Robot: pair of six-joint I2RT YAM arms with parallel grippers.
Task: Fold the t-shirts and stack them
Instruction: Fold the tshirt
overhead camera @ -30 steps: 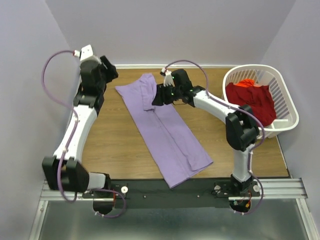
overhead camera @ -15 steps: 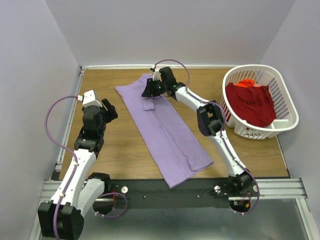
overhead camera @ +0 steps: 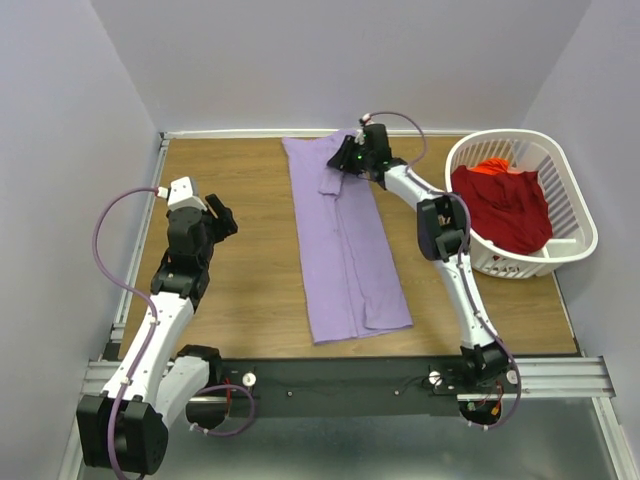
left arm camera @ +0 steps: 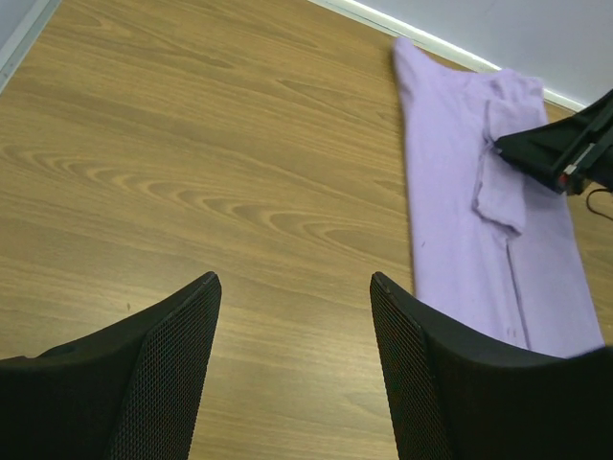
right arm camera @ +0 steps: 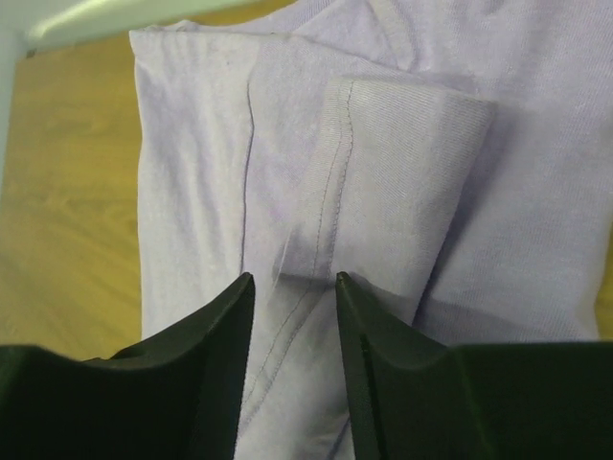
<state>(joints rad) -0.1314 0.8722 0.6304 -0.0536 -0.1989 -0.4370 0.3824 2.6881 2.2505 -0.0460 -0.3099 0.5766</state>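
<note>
— What has changed in the last half second?
— The lavender shirt (overhead camera: 345, 250) has been dragged toward the far edge of the bench (overhead camera: 240, 290) and swung straighter. It was lying on a slant, with its far end to the left and its near end reaching the front edge. Now the near end is seen well up on the wood. The left arm is found about where it was.

— How is the shirt laid now?
— It is folded into a long narrow strip. Its long axis runs nearly straight from near to far, leaning only slightly right at the near end. The collar end is pointed at the far wall, and a sleeve is folded in on top.

— And the right gripper (right arm camera: 290, 280)?
— It is set at the far end of the strip, part open and opening, with nothing gripped.

— The left gripper (left arm camera: 292, 278)?
— It is held wide apart over bare wood, left of the shirt and well apart from it. Nothing is gripped.

— Where is the other shirt?
— The red shirt (overhead camera: 505, 205) is bunched in the white basket (overhead camera: 572, 180) at the right.
</note>
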